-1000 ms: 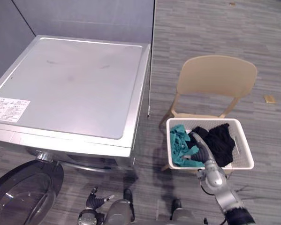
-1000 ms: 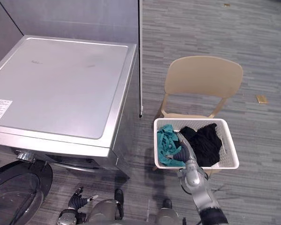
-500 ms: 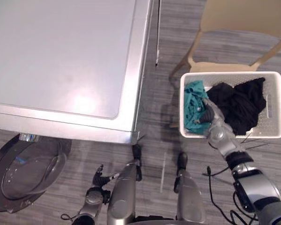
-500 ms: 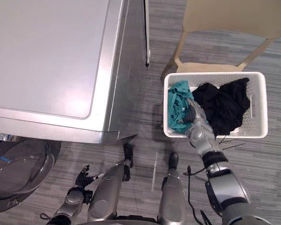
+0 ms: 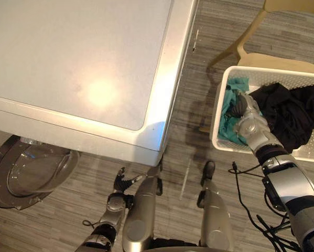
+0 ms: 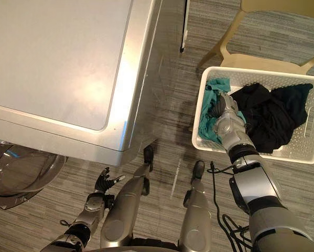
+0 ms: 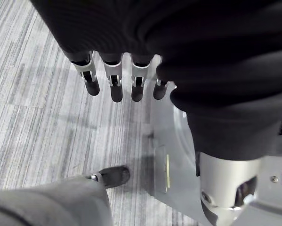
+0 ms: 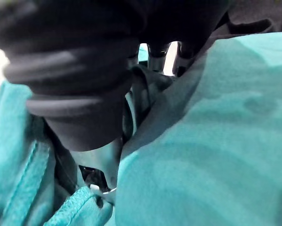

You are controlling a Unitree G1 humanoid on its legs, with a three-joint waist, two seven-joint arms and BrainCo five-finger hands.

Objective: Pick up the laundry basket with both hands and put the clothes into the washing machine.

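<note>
I take the washing machine [image 5: 67, 63] as my reference. Its round door [image 5: 31, 173] hangs open at the front. The white laundry basket [image 6: 198, 137] sits on the seat of a beige chair [image 6: 261, 63], just beside the machine's right flank and apart from it.

My right hand [image 6: 223, 111] is down inside the basket at the end nearest the machine, buried in the teal garment [image 6: 209, 118]. In the right wrist view the teal cloth wraps close about the hand, and I cannot tell whether it has closed on the fabric. My left hand [image 6: 101, 184] hangs low in front of the machine, near the floor. Its fingers [image 7: 111, 84] are straight and released, and it holds nothing.

I count one basket, one chair, one machine with one door, and two garments that I can make out. The second is the black garment [image 6: 272, 113], heaped at the basket's end away from the machine.

I judge the basket to be stiff perforated plastic and light even when loaded, so it should carry level if I take it at both short ends. A handle slot shows in the far end wall, and I would take the rim at the machine end. The clothes are soft and limp. They will drape, trail and could catch on the rim or the door opening, so each needs a bunched grasp.
</note>
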